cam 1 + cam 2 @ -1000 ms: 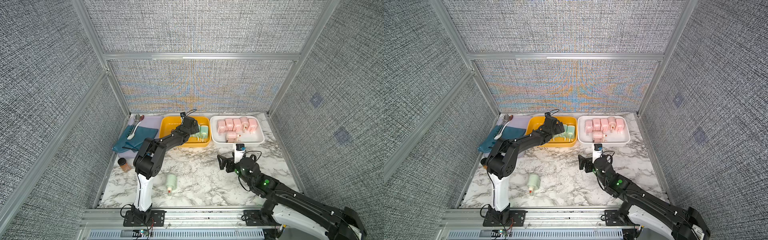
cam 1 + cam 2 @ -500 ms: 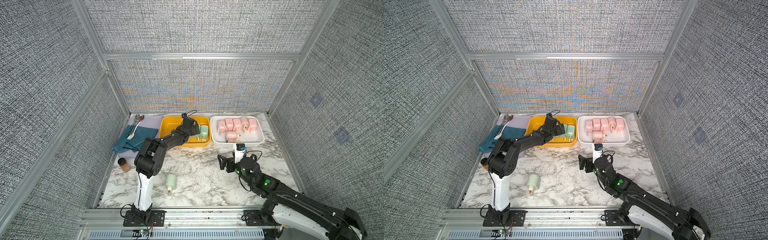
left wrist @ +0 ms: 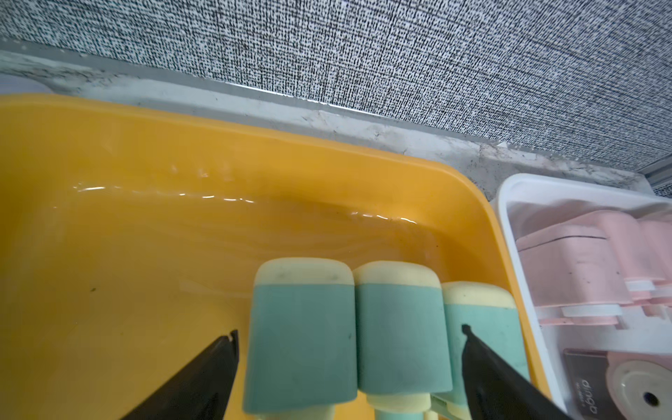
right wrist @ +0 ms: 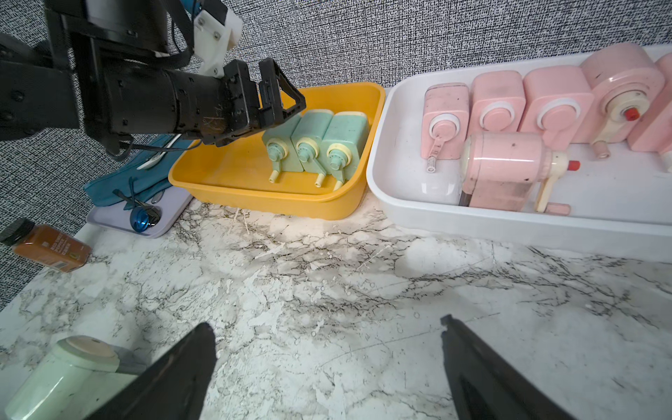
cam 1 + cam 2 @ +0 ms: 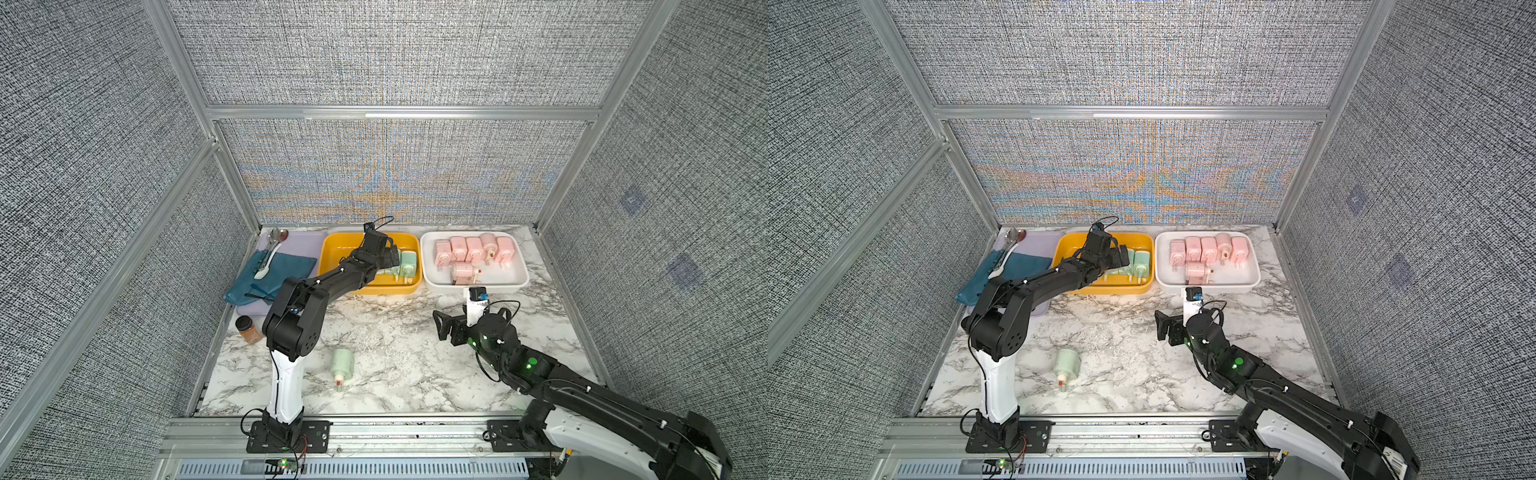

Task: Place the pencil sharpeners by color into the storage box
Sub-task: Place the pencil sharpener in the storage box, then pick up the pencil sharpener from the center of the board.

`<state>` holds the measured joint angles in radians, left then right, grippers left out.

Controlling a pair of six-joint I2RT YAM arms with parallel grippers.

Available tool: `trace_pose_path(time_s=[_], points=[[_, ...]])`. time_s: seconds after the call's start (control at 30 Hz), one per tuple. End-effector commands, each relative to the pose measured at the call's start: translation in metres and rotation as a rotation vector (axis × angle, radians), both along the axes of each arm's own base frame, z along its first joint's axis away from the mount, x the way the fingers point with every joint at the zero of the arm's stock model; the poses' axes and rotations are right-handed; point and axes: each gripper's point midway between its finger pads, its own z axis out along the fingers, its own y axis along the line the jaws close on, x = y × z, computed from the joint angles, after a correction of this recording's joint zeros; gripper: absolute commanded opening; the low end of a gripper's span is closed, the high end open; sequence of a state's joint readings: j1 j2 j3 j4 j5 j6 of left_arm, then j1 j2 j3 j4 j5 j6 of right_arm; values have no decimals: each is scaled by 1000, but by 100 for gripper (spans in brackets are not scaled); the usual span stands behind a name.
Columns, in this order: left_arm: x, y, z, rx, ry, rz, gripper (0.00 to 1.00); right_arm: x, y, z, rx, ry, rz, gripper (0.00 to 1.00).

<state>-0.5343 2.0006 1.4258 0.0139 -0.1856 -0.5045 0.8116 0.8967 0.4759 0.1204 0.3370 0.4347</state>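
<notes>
Top views both take in the marble table (image 5: 395, 332), the left arm (image 5: 332, 281) reaching from the front edge to the far edge and the right arm (image 5: 532, 365) bent low over the right half. Three trays line the far edge: a white tray (image 5: 509, 276) at the right corner, a yellow tray (image 5: 340, 249) close beside it in the middle, and a lilac tray (image 5: 303, 245) at the left corner under a rumpled teal cloth (image 5: 286, 270). The left gripper (image 3: 349, 330) hangs over the right end of the yellow tray, jaws spread wide and gripping nothing — below it three green sharpeners (image 4: 316, 145) lie packed side by side, cranks toward the front edge. The right gripper (image 4: 327, 322) hovers over bare marble in front of the white tray, jaws likewise wide and empty. Six pink sharpeners (image 5: 473, 249) sit in the white tray, five in a row along its far side and one lying in front of them. A fourth green sharpener (image 5: 343, 363) lies alone near the front edge, between the two arm bases, red crank tip toward that edge. A brown spice jar (image 5: 248, 329) stands at the left edge; a white spoon (image 5: 265, 266) rests on the cloth.
</notes>
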Motion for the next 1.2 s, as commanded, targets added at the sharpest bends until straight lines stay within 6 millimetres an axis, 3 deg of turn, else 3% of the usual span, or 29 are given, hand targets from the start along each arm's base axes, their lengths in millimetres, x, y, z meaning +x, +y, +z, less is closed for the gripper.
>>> trace_pose_path(time_s=[0.0,0.17,0.5,0.67,0.93,1.17], points=[[-9,14,13,70,-18,-2,99,3,9,10,32,-55,30,99],[-31,41,24,200,23,25,99,13,6,14,72,-93,-30,99],[-114,91,46,203,105,74,99,34,13,35,235,-159,-116,99],[-162,98,44,149,194,42,99,37,21,33,273,-151,-107,99],[-255,105,22,186,316,-7,99,41,25,27,266,-111,-114,99],[-309,106,8,153,358,-83,99,41,19,24,261,-88,-145,99]])
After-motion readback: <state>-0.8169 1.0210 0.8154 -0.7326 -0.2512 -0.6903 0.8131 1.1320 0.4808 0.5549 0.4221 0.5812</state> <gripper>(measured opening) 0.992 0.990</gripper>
